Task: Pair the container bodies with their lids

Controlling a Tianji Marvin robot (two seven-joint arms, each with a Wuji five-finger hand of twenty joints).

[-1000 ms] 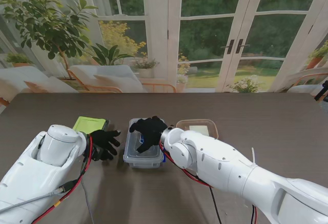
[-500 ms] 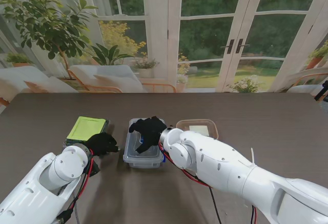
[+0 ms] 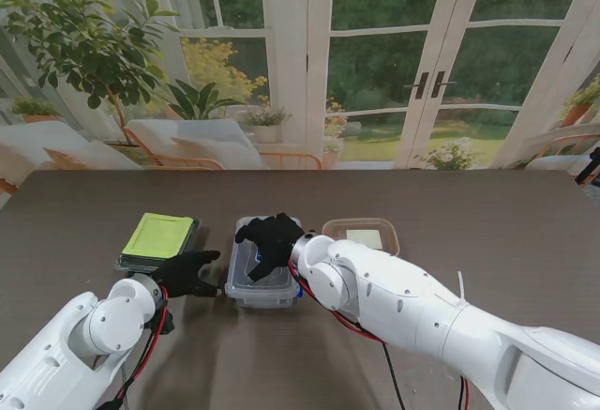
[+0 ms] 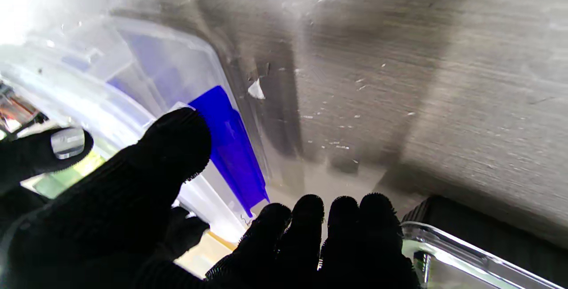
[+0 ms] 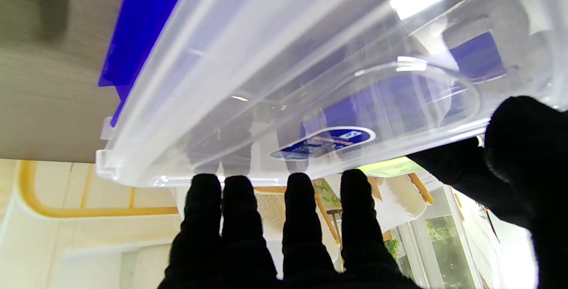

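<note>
Clear box (image 3: 263, 274) with blue clips sat mid-table, its long side running away from me. Right hand (image 3: 269, 239) lay flat on its lid, fingers spread, gripping nothing. Left hand (image 3: 187, 271) waited just left of the box, fingers apart, empty.

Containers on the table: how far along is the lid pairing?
Looks done: the green-lidded container sits closed. In hand: the right hand lies on the lid of the clear box with blue clips; whether it is latched is unclear. The left hand is open beside it. Left: the tan-rimmed container, no lid in sight.
</note>
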